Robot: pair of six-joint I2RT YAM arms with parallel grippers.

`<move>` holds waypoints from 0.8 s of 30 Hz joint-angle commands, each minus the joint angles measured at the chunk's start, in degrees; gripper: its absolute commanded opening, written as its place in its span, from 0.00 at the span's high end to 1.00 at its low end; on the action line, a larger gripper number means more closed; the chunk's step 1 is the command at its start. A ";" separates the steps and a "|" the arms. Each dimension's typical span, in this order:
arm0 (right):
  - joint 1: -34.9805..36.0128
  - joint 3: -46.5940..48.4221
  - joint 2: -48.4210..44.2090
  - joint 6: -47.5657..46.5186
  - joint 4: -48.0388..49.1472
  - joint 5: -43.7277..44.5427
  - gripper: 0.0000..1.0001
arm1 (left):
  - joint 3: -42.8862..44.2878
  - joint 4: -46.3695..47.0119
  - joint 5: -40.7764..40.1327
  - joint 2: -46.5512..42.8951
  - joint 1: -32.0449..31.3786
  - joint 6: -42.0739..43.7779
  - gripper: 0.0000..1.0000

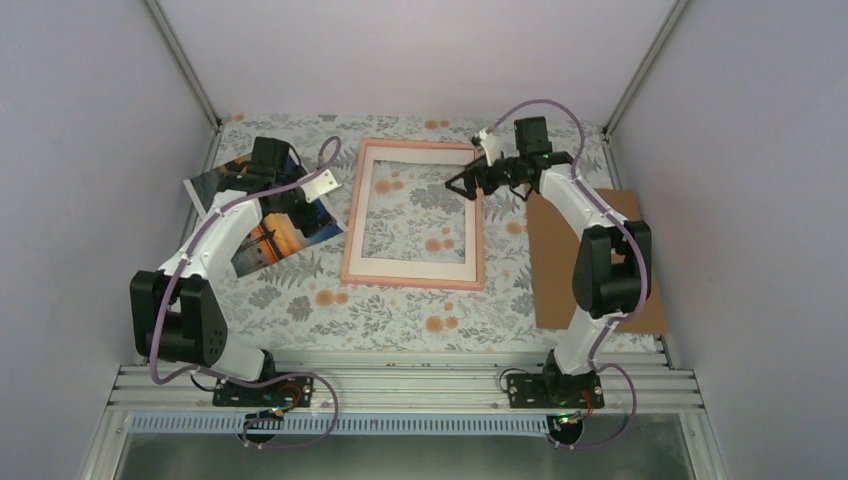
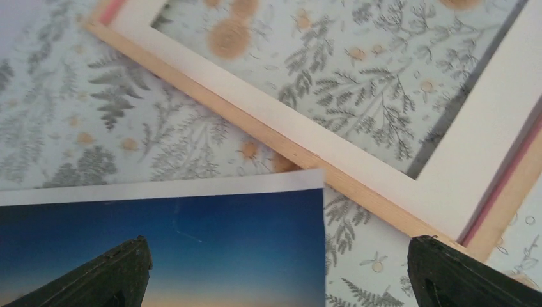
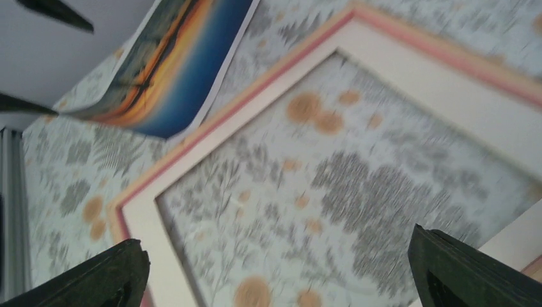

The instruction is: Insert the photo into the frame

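Observation:
The photo [image 1: 262, 243], a sunset print, lies on the flowered cloth at the left, partly under my left arm. The pink frame [image 1: 352, 215] lies flat at the centre with a cream-white mat [image 1: 414, 266] inside it. My left gripper [image 1: 308, 212] is open above the photo's right end, next to the frame's left edge. In the left wrist view the photo's blue corner [image 2: 192, 243] lies between my open fingers [image 2: 281, 275], beside the frame's edge [image 2: 307, 157]. My right gripper [image 1: 466, 184] is open and empty over the frame's upper right part. The right wrist view shows the gripper [image 3: 275, 268], the frame [image 3: 211, 128] and the photo [image 3: 172, 64].
A brown backing board [image 1: 560, 270] lies right of the frame, partly under my right arm. Grey walls close in the table on the left, back and right. The photo's far left end curls up by the left wall.

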 commanded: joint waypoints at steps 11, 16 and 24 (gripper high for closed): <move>-0.07 -12.68 -8.86 -7.53 -3.84 0.66 0.00 | -16.70 18.27 -22.28 -0.48 -0.92 4.09 0.00; -0.12 -12.76 -10.48 -6.06 -3.03 0.96 0.00 | -23.72 22.26 -25.05 -1.66 -0.96 8.76 0.01; -0.22 -13.49 -11.22 -4.10 -0.44 2.08 0.00 | -28.36 27.93 -28.48 0.39 -0.94 10.52 0.22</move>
